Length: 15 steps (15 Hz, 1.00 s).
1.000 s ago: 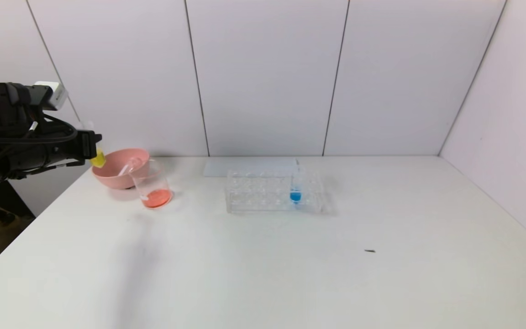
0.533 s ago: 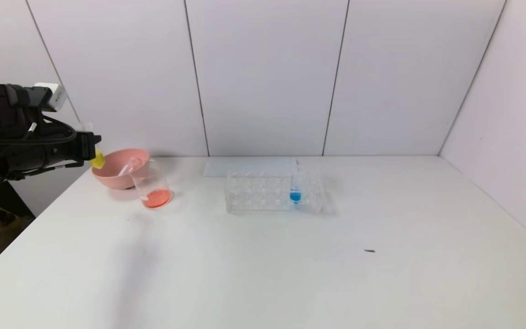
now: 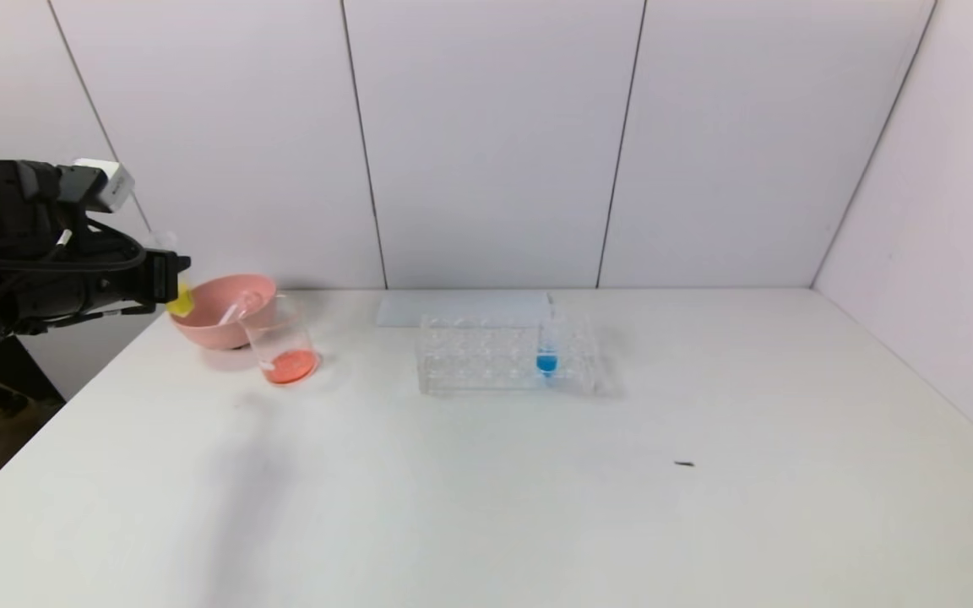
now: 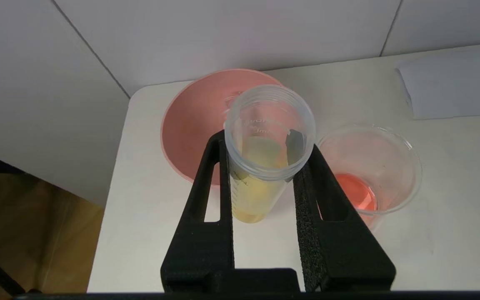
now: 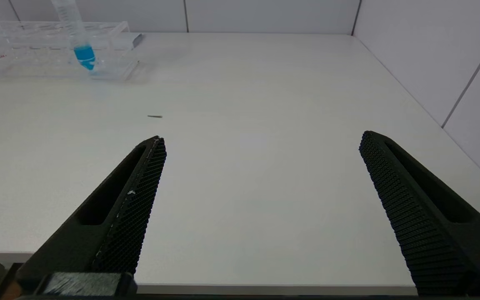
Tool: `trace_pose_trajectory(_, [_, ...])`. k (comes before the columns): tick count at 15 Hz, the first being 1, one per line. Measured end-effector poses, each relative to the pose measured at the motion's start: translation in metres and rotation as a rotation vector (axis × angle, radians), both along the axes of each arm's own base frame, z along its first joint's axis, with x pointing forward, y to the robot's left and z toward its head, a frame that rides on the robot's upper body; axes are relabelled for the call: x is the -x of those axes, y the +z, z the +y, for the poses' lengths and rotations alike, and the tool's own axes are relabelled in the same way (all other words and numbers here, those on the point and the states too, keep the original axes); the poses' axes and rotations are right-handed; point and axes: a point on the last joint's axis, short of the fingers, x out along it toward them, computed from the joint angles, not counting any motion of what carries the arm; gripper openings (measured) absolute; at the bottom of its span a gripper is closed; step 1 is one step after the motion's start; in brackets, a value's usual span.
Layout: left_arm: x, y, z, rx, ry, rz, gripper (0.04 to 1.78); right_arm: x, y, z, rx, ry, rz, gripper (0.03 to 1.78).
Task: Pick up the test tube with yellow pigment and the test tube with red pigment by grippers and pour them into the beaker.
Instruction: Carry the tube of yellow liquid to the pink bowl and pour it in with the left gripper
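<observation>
While upright, the yellow tube [image 4: 261, 166] sits clamped between the left tool [image 4: 265, 146] jaws.

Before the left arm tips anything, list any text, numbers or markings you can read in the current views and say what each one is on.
"mL": raised marking inside the rim of the test tube with yellow pigment, held in the left gripper; the line embossed above it is too faint to read.
Graduation ticks and a small mark low on that tube's side: unreadable.
Beaker, pink bowl, tube rack, blue tube: no readable text.
</observation>
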Motion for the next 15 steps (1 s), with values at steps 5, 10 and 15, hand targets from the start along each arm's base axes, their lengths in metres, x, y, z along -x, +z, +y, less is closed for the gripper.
trace_pose_trajectory(5, [-0.002,0.001,0.001,-0.070,-0.031,0.027,0.44,0.000,0.000,0.000,0.000,0.000,0.000,1.70])
trace_pose_trajectory(10, [-0.001,0.000,0.004,-0.098,-0.087,0.085,0.44,0.000,0.000,0.000,0.000,0.000,0.000,1.70])
trace_pose_trajectory(15, [0.001,0.003,0.010,-0.146,-0.100,0.152,0.44,0.000,0.000,0.000,0.000,0.001,0.000,1.70])
